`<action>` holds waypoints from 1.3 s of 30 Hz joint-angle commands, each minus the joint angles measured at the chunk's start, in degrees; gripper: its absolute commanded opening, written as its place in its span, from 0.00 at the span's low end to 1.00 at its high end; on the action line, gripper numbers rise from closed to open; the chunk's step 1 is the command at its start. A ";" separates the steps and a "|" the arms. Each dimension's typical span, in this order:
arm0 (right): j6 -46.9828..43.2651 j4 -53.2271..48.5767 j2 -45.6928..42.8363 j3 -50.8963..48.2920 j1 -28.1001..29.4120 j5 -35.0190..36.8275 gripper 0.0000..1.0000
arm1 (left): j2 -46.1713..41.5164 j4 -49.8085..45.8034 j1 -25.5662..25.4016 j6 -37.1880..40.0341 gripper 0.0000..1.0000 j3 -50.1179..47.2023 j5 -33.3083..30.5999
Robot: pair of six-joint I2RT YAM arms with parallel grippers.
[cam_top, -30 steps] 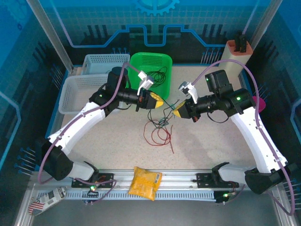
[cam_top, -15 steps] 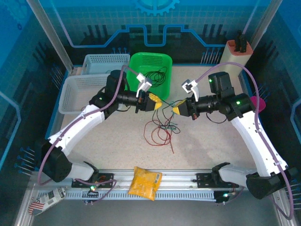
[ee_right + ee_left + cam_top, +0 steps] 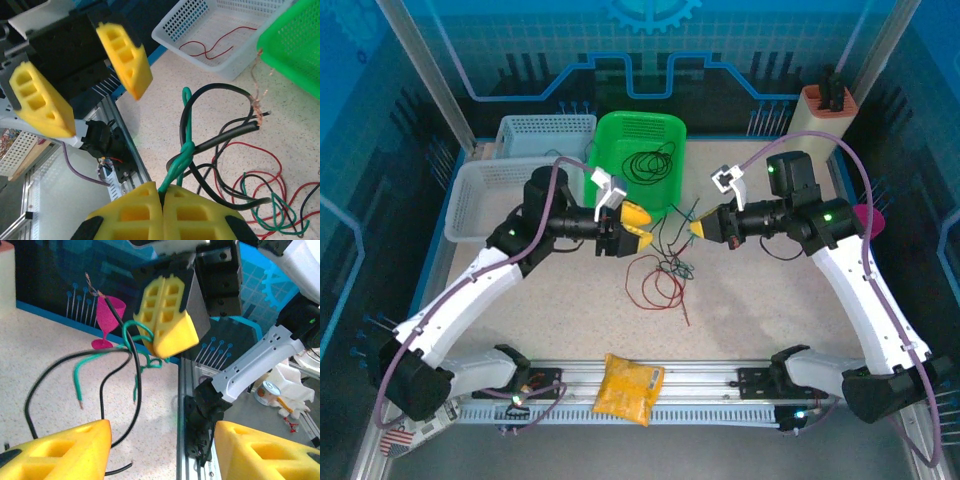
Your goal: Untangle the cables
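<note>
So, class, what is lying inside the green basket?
A loose coil of thin black cable lies in the green basket. The left arm covers the basket's near left corner, so anything there is unseen.

L tool (image 3: 640, 222) jaws apart, R tool (image 3: 697, 229) pinching cables (image 3: 658, 282).

You can read no text, label or number here: any print on the yellow bag (image 3: 629, 388), nearer the bases than the left gripper (image 3: 644, 225), and on the striped packet (image 3: 418, 425) farther left is too small.
</note>
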 commanded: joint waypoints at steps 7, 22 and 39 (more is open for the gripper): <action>2.42 2.83 -0.79 0.17 -0.68 -2.09 0.00 | 4.39 9.42 -5.68 -5.75 0.63 -4.31 -8.56; 4.06 5.02 -2.28 -1.32 -0.63 -3.47 0.00 | 10.77 19.52 -8.30 -6.89 0.14 -1.92 -6.87; -3.98 -2.38 -0.08 -4.33 -0.53 4.75 0.00 | 7.30 17.31 -1.28 -12.84 0.00 1.68 -7.78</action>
